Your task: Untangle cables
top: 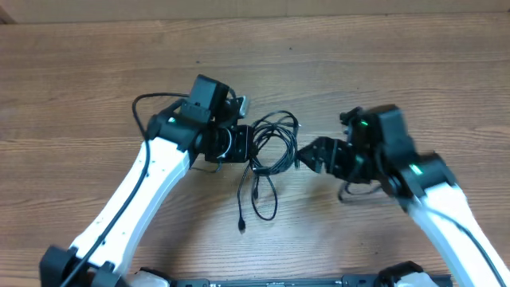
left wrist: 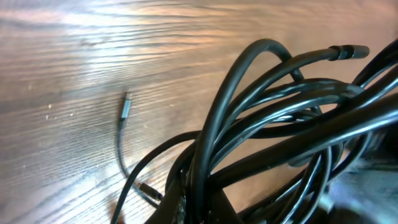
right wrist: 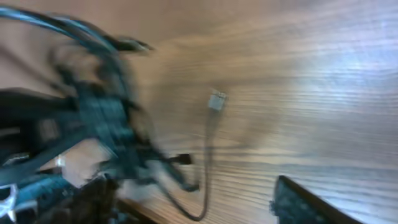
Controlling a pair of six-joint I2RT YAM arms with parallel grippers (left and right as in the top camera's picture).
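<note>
Black cables (top: 271,143), one grey-tipped plug (left wrist: 127,106); brown, wood-grained table (top: 80,64).

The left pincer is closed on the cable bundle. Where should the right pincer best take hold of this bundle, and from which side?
Probably the outer loops at the right edge of the cable bundle, approached from the right, where the right pincer stands open. There the loops bulge free, away from the left pincer, so pulling apart could loosen the tangle.

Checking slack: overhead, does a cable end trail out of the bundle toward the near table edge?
Yes, one strand leaves the cables and runs toward the near edge, its plug hanging above bare table.
</note>
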